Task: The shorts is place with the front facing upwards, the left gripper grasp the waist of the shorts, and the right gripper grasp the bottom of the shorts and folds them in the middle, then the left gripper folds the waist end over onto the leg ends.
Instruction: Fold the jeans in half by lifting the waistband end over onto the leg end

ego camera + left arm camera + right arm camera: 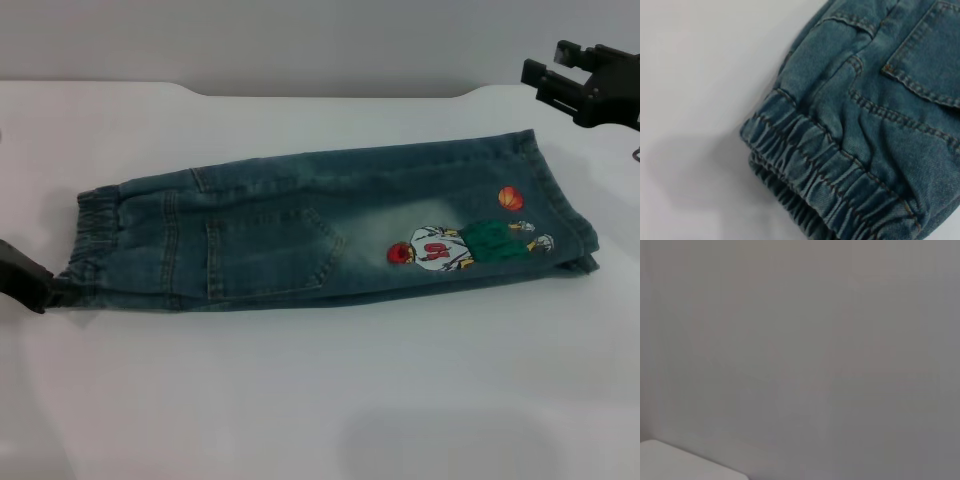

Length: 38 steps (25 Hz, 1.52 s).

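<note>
a plain grey wall fills nearly the whole view; a white tabletop corner shows at one edge.

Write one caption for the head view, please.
Folded denim shorts on white table; left pincer at waistband.

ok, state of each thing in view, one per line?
shorts: folded lengthwise, flat on the table, pocket side up
waist of the shorts: at robot's left, not yet folded over
leg ends: stacked, at robot's right
left gripper: at the waist
right gripper: raised, off the shorts
</note>
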### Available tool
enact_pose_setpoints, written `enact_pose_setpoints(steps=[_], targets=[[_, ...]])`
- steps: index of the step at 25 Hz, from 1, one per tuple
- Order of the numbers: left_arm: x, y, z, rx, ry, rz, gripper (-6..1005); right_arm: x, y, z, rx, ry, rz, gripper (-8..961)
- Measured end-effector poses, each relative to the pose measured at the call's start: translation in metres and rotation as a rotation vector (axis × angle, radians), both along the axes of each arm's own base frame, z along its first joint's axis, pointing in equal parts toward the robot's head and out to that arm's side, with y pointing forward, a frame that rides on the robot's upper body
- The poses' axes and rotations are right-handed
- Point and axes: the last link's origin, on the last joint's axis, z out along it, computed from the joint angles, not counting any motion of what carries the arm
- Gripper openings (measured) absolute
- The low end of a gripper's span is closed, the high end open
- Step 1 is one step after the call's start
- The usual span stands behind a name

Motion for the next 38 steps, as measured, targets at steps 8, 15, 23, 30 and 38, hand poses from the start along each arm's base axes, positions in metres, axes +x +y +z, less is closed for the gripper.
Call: enact_pose_setpoints(steps=[8, 15, 23, 30, 38], targets=[[-0.001, -0.001, 0.005, 0.018, 0.007, -0.004, 74, -0.003, -0.001, -0.007, -0.024, -0.004, 0.013, 459], [0.004, 0.002, 0.007, 0.035, 0.007, -0.025, 73, 0.000, -0.001, -0.024, -0.062, -0.023, 0.011, 253], [0.022, 0.009, 0.008, 0.060, -0.009, -0.089, 72, 0.004, 0.004, -0.049, -0.125, -0.035, -0.011, 39], [0.049, 0.013, 0.010, 0.060, -0.063, -0.167, 70, -0.004, 0.005, -0.068, -0.180, -0.060, 0.005, 40], [0.071, 0.014, 0.018, 0.043, -0.060, -0.230, 70, -0.002, 0.003, -0.073, -0.196, -0.062, -0.006, 40]])
